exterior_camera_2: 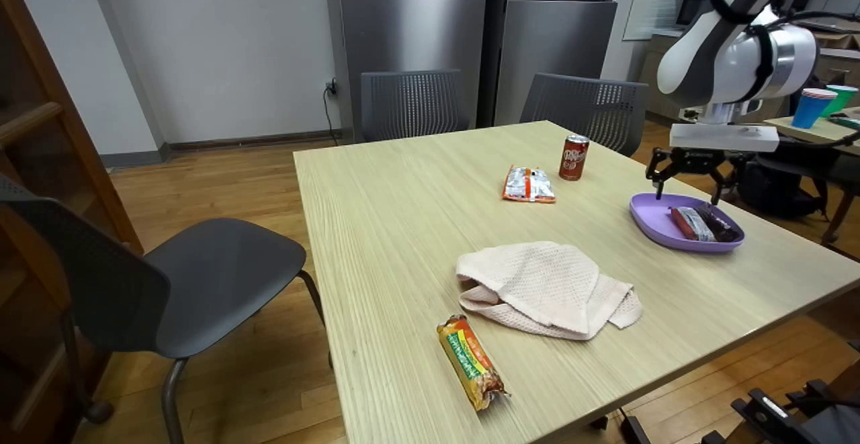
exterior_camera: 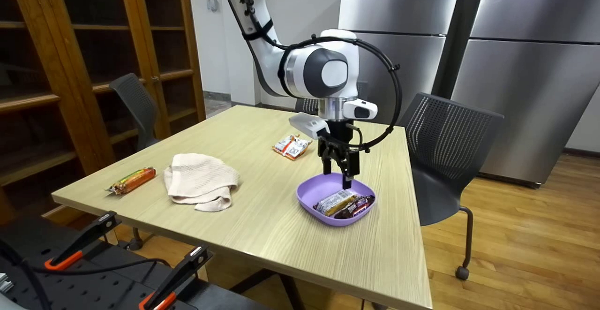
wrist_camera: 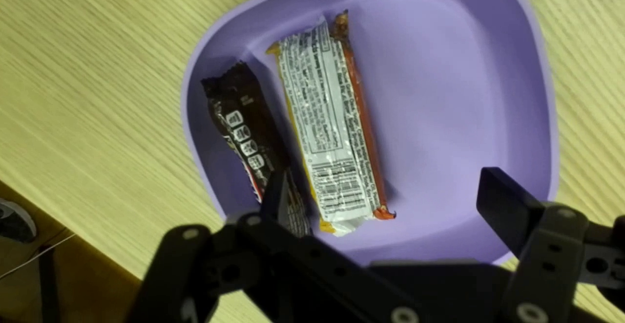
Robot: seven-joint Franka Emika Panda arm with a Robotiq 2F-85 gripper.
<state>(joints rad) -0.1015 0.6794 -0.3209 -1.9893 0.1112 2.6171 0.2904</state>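
My jaws stand wide apart, holding nothing, over the lavender bowl (wrist_camera: 439, 93). Beneath them, inside it, lie the pale-backed wrapped bar (wrist_camera: 332, 127), its near end below the gap, and the dark wrapped bar (wrist_camera: 249, 122), its near end hidden by one jaw; I can't tell whether those two touch. I judge this a hover above the bowl, whether for picking or placing I can't say; the next move calls for a straight vertical path, so that jaw doesn't drag the dark wrapper. The other jaw has bare bowl floor inward of it but the rim close by. Farther from the jaws, the tabletop (exterior_camera: 281, 225) gives good room toward the cloth (exterior_camera_2: 547, 289), with a wrapped roll (exterior_camera_2: 471, 362) past that; a packet (exterior_camera: 291, 147) and soda can (exterior_camera_2: 574, 157) sit off another side. One tabletop edge runs near the bowl, beside a chair (exterior_camera: 443, 178).
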